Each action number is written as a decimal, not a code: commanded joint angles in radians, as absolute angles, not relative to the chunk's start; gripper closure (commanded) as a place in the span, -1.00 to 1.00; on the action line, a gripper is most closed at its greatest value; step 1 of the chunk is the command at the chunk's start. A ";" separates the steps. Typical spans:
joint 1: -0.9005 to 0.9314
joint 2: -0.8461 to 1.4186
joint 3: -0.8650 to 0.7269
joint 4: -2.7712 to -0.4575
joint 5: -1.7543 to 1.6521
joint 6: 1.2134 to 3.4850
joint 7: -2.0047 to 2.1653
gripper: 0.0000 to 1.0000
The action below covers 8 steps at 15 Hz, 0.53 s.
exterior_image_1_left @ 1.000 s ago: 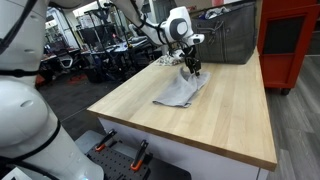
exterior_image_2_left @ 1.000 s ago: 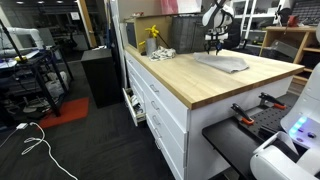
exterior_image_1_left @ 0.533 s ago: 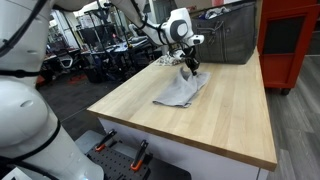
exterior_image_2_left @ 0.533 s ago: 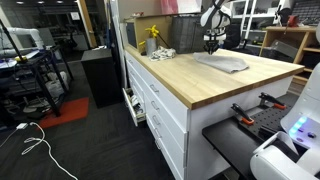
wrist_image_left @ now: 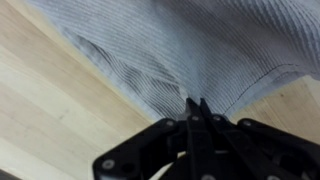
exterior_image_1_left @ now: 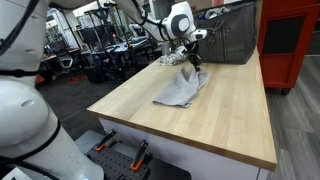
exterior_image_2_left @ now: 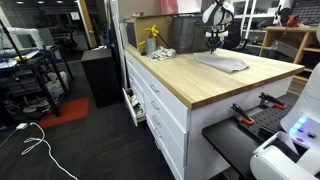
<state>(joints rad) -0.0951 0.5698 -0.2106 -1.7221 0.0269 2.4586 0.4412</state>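
At left, pale wooden tabletop [exterior_image_1_left: 130,105]; at centre, grey cloth [exterior_image_1_left: 180,92] lying rumpled on it, toward its far end in both exterior views. Right of centre, over the cloth's far corner, gripper [exterior_image_1_left: 193,62]: jaws parted a second ago, now clamped on a fold of the ribbed weave, as in the wrist view, and raised a little, that corner drawn up off the wood; hold judged secure, remainder resting flat

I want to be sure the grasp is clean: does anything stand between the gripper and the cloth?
Nothing visible does. In the wrist view the gripper is shut on an edge of the cloth, and the folds run straight into its closed jaws. Beside the cloth the bare table shows.
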 commanded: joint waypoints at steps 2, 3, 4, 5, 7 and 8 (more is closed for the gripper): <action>-0.070 0.546 -0.236 -1.727 0.015 2.482 0.485 0.99; -0.062 0.552 -0.242 -1.718 0.009 2.484 0.503 0.99; -0.052 0.561 -0.252 -1.707 0.001 2.485 0.524 0.99; -0.043 0.567 -0.262 -1.700 -0.010 2.488 0.547 0.99; -0.022 0.583 -0.289 -1.681 -0.035 2.491 0.603 0.99; -0.013 0.592 -0.303 -1.670 -0.051 2.489 0.632 0.99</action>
<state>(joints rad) -0.0442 0.5639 -0.2584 -1.7091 -0.0112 2.4761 0.5507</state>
